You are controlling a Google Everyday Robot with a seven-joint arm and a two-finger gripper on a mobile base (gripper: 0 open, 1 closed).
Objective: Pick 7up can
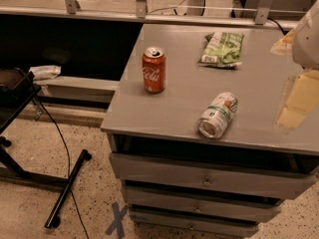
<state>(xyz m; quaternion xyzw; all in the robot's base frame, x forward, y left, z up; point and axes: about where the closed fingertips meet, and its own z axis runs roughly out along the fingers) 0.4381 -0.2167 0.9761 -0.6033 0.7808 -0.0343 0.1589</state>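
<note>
The 7up can [218, 115], white and green with a small orange mark and silver ends, lies on its side near the front edge of the grey cabinet top [179, 93], one end facing me. My gripper [295, 103] shows as a pale yellowish shape at the right edge of the view, below a white arm part [308, 36]. It hovers over the cabinet top to the right of the can and apart from it. It holds nothing that I can see.
A red Coca-Cola can [153, 69] stands upright at the left of the top. A flat green-and-white snack bag [222, 49] lies at the back. Drawers [204, 180] sit below. A black stand and cable [65, 183] are on the floor at left.
</note>
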